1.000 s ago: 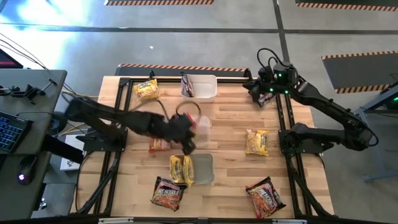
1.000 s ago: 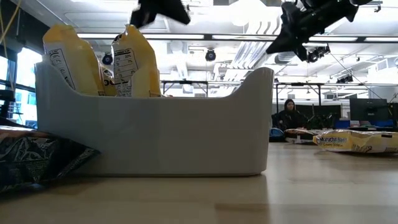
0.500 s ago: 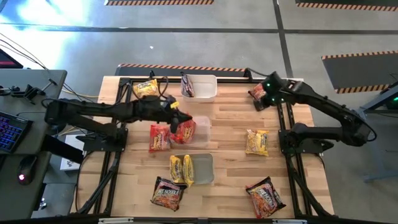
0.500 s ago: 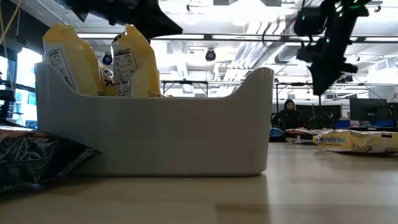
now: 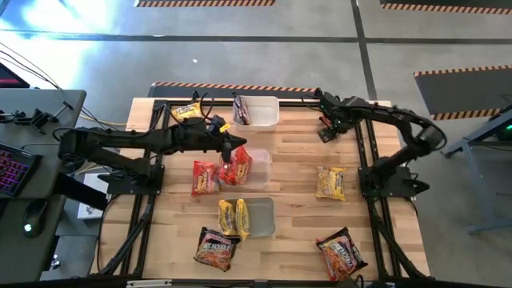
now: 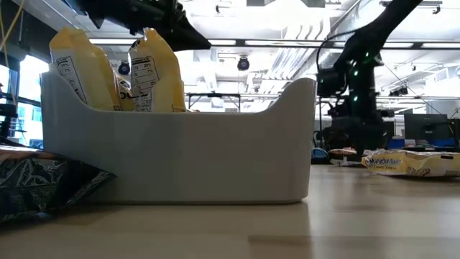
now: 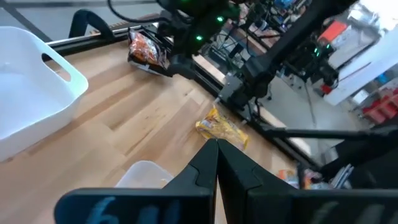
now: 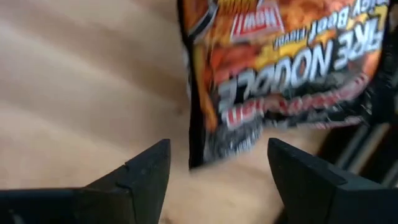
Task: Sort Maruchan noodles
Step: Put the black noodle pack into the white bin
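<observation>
The Maruchan noodles are crinkly packets scattered over the wooden table. A dark "Fire Noodle" packet [image 8: 280, 68] lies flat at the far right, just ahead of my right gripper [image 8: 217, 171], which points down at it with its fingers open. My left gripper [image 5: 234, 149] is shut with nothing in it, and hovers over the far rim of the middle clear tub [image 5: 260, 156], where a red packet [image 5: 238, 168] lies. Two yellow packets [image 5: 234, 218] stand in the near tub [image 5: 264, 216]. A dark packet [image 5: 241, 110] leans in the far white tub [image 5: 268, 112].
Loose packets lie on the table: yellow at the far left [image 5: 188, 113] and at the right [image 5: 330, 182], red beside the middle tub [image 5: 205, 178], and dark ones near the front edge [image 5: 214, 250] [image 5: 340, 254]. Black frame rails [image 5: 366, 160] run along both sides.
My left gripper has drawn back toward the table's far edge and now hangs over the middle tub's far rim. My right gripper has tipped from nearly level to pointing down and has sunk toward the dark packet at the far right.
</observation>
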Robot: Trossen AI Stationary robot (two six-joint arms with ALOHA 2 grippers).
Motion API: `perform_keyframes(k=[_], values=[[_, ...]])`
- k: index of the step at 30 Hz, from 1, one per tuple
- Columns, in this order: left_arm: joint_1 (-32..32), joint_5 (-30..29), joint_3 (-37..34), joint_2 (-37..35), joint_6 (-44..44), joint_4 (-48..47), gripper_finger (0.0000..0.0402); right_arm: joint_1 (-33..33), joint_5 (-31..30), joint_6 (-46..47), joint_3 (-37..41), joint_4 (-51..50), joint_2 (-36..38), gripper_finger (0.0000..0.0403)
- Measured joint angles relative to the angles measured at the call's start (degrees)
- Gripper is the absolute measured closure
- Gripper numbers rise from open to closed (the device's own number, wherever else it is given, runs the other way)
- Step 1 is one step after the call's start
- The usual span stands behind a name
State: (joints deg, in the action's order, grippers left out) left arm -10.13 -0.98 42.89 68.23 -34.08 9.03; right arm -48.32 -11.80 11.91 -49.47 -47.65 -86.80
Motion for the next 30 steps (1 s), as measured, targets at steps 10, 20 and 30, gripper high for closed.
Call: perform_keyframes(k=[10, 20, 30], values=[[-0.37, 3.13, 0.0, 0.0, 4.83, 0.62, 0.0401, -1.19, 2.29, 6.31, -0.05, 5.62, -7.69, 0.0185], [-0.35, 2.65, 0.0, 0.0, 5.24, 1.31, 0.0401, -1.26, 9.68, 7.3, 0.09, 6.3, -6.43, 0.038], [-2.05, -1.13, 1.53, 0.0, 5.5, 1.34, 0.038, -0.36, 27.08, 16.61, 0.09, 16.2, 4.96, 0.0399]])
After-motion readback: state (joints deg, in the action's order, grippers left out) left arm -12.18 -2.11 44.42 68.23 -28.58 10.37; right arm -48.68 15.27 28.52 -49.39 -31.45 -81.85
